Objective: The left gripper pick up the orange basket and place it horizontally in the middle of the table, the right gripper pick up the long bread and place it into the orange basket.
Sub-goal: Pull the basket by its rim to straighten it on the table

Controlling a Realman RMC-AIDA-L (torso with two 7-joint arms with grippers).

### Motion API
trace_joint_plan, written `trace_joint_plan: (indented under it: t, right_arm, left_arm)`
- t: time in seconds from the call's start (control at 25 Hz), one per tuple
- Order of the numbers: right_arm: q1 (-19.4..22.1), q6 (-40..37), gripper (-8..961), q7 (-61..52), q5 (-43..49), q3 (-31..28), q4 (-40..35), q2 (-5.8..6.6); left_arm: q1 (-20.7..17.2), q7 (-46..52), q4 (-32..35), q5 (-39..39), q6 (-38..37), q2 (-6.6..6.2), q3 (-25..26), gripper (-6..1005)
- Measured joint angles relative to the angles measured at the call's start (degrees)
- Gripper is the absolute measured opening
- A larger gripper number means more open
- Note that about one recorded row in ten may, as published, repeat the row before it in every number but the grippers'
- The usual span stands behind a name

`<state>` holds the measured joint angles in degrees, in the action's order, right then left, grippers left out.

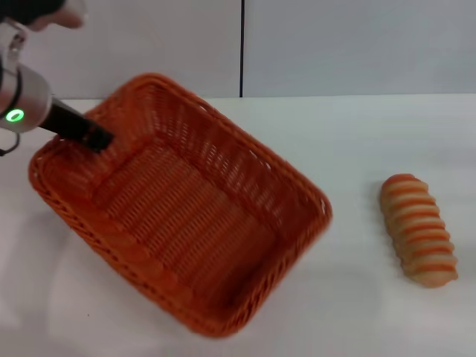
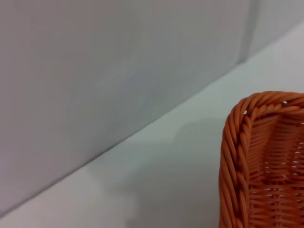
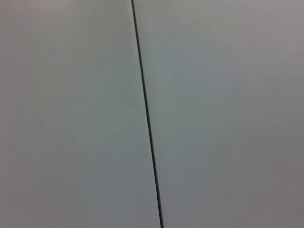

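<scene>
The orange basket [image 1: 262, 159] lies diagonally on the left half of the white table [image 1: 357, 305], with nothing inside it. My left gripper [image 1: 98, 138] reaches in from the upper left. Its black fingers are closed over the basket's far-left rim. The left wrist view shows one braided corner of the basket [image 2: 237, 156] over the tabletop. The long bread [image 1: 418, 229], tan with orange-brown stripes, lies on the table well to the right of the basket. My right gripper is out of view; its wrist camera shows only the grey wall.
A grey wall [image 1: 335, 44] with a dark vertical seam [image 1: 242, 48] runs along the table's far edge. Bare tabletop separates the basket from the bread.
</scene>
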<state>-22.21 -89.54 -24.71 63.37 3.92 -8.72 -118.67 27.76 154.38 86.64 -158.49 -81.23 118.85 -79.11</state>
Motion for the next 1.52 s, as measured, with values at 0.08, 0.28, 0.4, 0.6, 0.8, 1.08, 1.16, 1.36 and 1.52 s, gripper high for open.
trace_joint_plan:
  t: [0.08,0.28,0.4,0.6,0.8,1.08,1.16,1.36,1.52]
  right_arm:
    - [-1.3,1.9,597,0.0,0.0,0.1,-1.7,0.09]
    - [-5.2,5.2,597,-0.3,0.3,0.5,-3.5,1.99]
    - [-7.6,6.4,597,-0.3,0.4,1.1,-3.3,3.67]
    - [-10.1,8.3,597,-0.3,0.5,2.1,-1.9,6.03]
    - [-10.9,8.6,597,-0.3,0.5,2.1,-0.9,6.82]
    - [-11.5,8.6,597,-0.3,0.5,2.8,-0.3,6.97]
    - [-11.7,8.5,597,-0.3,0.5,2.9,-0.3,6.78]
    - [-11.9,8.3,597,-0.3,0.5,3.3,-0.3,6.39]
    - [-11.9,8.3,597,-0.3,0.2,4.3,-0.3,6.15]
  left_arm:
    - [0.1,3.0,-0.4,-0.3,-0.2,-0.07,2.2,220]
    - [-0.6,9.9,-0.5,-0.1,-0.7,-0.24,5.7,203]
    - [-1.1,10.6,-0.7,-0.1,-1.3,0.14,7.3,191]
    - [-1.7,10.8,-2.5,1.9,-1.6,0.24,9.6,172]
    - [-3.9,10.8,-1.5,3.4,-2.7,0.25,13.0,159]
    - [-8.5,10.9,1.9,3.7,-4.6,0.25,13.4,152]
    - [-10.0,10.9,3.0,4.0,-5.5,0.24,12.8,147]
    - [-12.1,10.9,4.5,6.0,-6.9,0.24,11.5,144]
    - [-12.9,10.9,5.3,7.2,-7.1,0.24,11.2,141]
